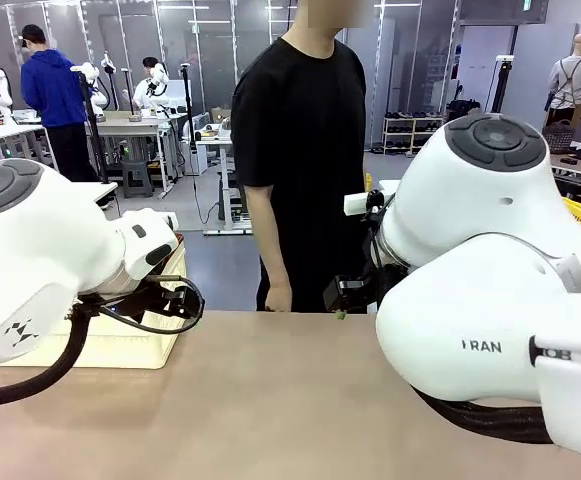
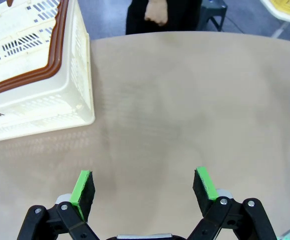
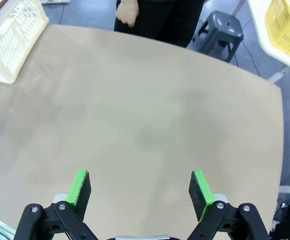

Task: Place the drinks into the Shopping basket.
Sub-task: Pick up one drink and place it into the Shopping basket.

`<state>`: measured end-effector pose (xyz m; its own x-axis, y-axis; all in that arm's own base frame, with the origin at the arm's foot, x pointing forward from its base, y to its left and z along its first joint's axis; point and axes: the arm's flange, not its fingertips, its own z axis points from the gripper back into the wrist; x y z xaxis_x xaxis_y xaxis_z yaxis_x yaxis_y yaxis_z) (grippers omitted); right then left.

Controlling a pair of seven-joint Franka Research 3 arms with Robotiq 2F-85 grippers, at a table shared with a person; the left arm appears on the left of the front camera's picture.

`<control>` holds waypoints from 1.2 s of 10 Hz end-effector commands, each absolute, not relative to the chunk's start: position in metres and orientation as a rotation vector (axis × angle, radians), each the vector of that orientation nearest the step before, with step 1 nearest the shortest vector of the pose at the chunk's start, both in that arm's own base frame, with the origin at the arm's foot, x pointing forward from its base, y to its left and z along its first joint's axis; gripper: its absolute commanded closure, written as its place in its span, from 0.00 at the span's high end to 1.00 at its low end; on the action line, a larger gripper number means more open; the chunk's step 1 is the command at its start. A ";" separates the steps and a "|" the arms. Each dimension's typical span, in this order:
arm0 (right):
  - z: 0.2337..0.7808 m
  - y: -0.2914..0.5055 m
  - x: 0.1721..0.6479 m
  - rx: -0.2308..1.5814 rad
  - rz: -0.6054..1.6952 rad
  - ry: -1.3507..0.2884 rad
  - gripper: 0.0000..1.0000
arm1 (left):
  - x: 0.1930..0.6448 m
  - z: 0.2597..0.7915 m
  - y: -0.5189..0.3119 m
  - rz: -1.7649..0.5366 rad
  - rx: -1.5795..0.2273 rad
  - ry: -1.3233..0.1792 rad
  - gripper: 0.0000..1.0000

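A cream latticed basket (image 2: 40, 95) with a brown-red rim stands at the far left corner of the tan surface (image 2: 194, 100). What shows of its inside is lattice wall; its floor is hidden.

A person in black (image 1: 300, 150) stands at the far edge, one hand (image 2: 157, 12) loosely curled just past that edge. On the floor beside the person is a grey stool (image 3: 219, 30), and a yellow mesh basket (image 3: 287, 25) sits on another table off to the right.

The left claw (image 2: 144, 186) hangs open over bare surface, green pads (image 2: 83, 187) spread wide; the basket lies ahead and to its left, near but apart. The right claw (image 3: 140, 187) is open too, above the middle of the surface, well apart from the basket, which sits in the top left corner of its view.
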<state>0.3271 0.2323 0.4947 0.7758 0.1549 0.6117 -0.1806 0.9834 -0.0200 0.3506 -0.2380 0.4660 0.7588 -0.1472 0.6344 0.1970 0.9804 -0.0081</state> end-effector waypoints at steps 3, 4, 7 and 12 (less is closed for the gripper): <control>0.454 0.192 0.334 -0.026 0.238 -0.657 1.00 | 0.347 0.436 -0.189 -0.251 0.060 -0.654 1.00; 0.447 0.182 0.338 -0.036 0.224 -0.629 1.00 | 0.348 0.430 -0.173 -0.231 0.056 -0.620 1.00; 0.427 0.150 0.354 -0.026 0.141 -0.554 1.00 | 0.357 0.402 -0.134 -0.165 0.089 -0.553 1.00; 0.399 0.109 0.377 0.003 -0.028 -0.454 1.00 | 0.370 0.367 -0.086 -0.041 0.117 -0.464 1.00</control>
